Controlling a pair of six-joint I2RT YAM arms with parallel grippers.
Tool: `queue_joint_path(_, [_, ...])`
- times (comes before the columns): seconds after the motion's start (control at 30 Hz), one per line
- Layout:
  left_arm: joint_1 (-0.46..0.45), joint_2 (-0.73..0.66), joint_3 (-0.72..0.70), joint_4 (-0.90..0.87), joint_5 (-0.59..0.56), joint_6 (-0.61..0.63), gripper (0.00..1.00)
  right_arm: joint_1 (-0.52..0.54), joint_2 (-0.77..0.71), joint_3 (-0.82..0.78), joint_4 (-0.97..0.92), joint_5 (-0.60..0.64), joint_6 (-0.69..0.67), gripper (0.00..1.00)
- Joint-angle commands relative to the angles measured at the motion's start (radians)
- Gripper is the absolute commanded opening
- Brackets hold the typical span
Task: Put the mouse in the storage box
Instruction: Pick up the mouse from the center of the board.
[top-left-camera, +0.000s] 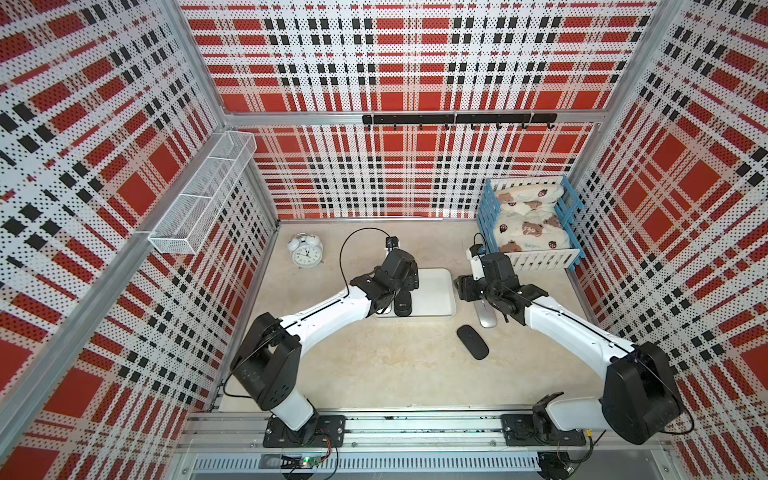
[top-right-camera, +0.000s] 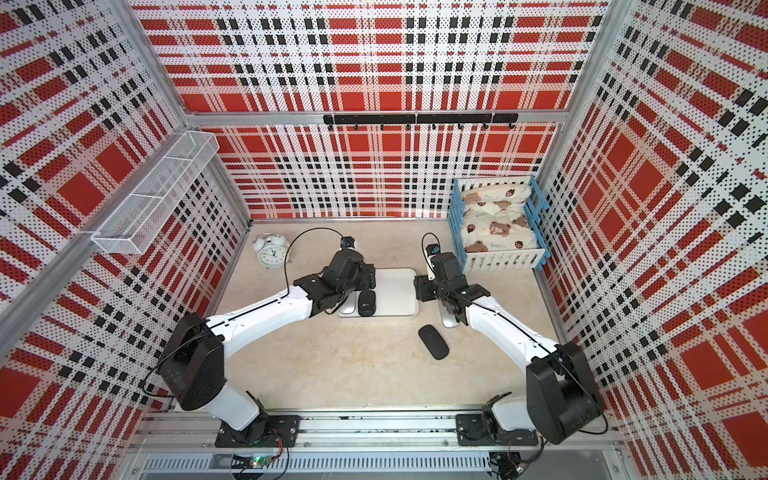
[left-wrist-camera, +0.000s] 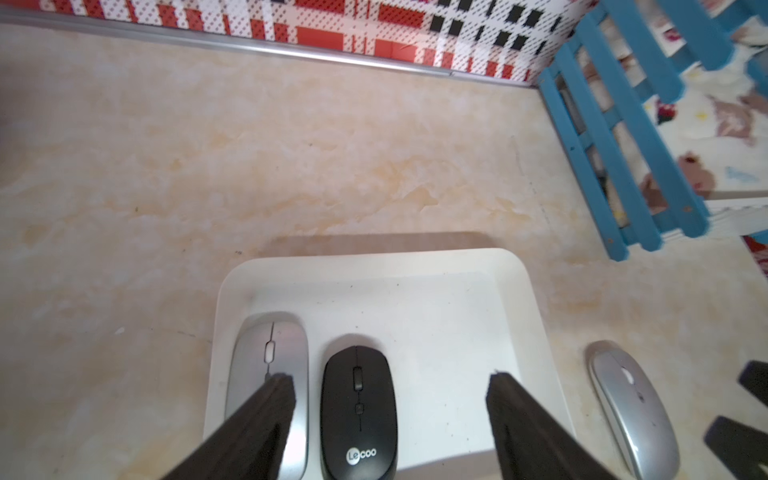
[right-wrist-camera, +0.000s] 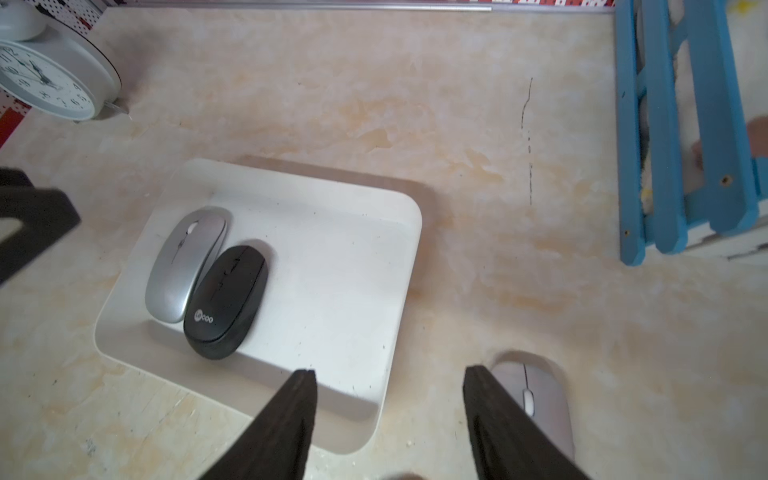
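The storage box (top-left-camera: 440, 286), a shallow white tray, lies mid-table between the two arms. Inside it, side by side at its left end, are a silver mouse (left-wrist-camera: 270, 353) and a black Lecoo mouse (left-wrist-camera: 357, 415). My left gripper (left-wrist-camera: 390, 376) hangs open over them with nothing in its jaws. Just right of the tray, another silver mouse (top-left-camera: 488, 319) lies on the table. My right gripper (right-wrist-camera: 390, 370) is open and empty over the tray's corner, and that silver mouse (right-wrist-camera: 540, 390) lies just outside one finger. A flat black mouse (top-left-camera: 472, 341) lies nearer the front.
A white alarm clock (top-left-camera: 306, 250) stands at the back left. A blue-and-white slatted crate (top-left-camera: 532, 224) with bear-print bedding fills the back right corner. A white wire-mesh basket (top-left-camera: 203, 199) hangs on the left wall, and a black hook rail (top-left-camera: 457, 119) on the back wall.
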Motion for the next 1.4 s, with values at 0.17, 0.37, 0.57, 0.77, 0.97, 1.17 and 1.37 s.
queue_joint_path(0.17, [0.018, -0.13, -0.267, 0.427, 0.295, 0.181, 0.9, 0.142, -0.083, -0.101, -0.268, 0.043, 0.123, 0.65])
queue_joint_path(0.37, [0.026, -0.165, -0.364, 0.527, 0.389, 0.241, 0.96, 0.143, -0.119, -0.172, -0.292, 0.037, 0.175, 0.68])
queue_joint_path(0.57, [0.007, -0.16, -0.375, 0.522, 0.403, 0.274, 0.97, 0.159, -0.06, -0.165, -0.331, 0.047, 0.171, 0.69])
queue_joint_path(0.77, [-0.015, -0.143, -0.37, 0.514, 0.385, 0.28, 0.97, 0.159, 0.014, -0.156, -0.331, 0.1, 0.174, 0.7])
queue_joint_path(0.97, [-0.023, -0.139, -0.373, 0.521, 0.387, 0.286, 0.97, 0.159, 0.047, -0.177, -0.282, 0.109, 0.165, 0.74])
queue_joint_path(1.17, [-0.025, -0.125, -0.366, 0.516, 0.38, 0.283, 0.97, 0.16, 0.117, -0.187, -0.251, 0.087, 0.166, 0.74])
queue_joint_path(1.37, [-0.025, -0.124, -0.354, 0.518, 0.38, 0.272, 0.97, 0.16, 0.172, -0.18, -0.246, 0.085, 0.167, 0.64])
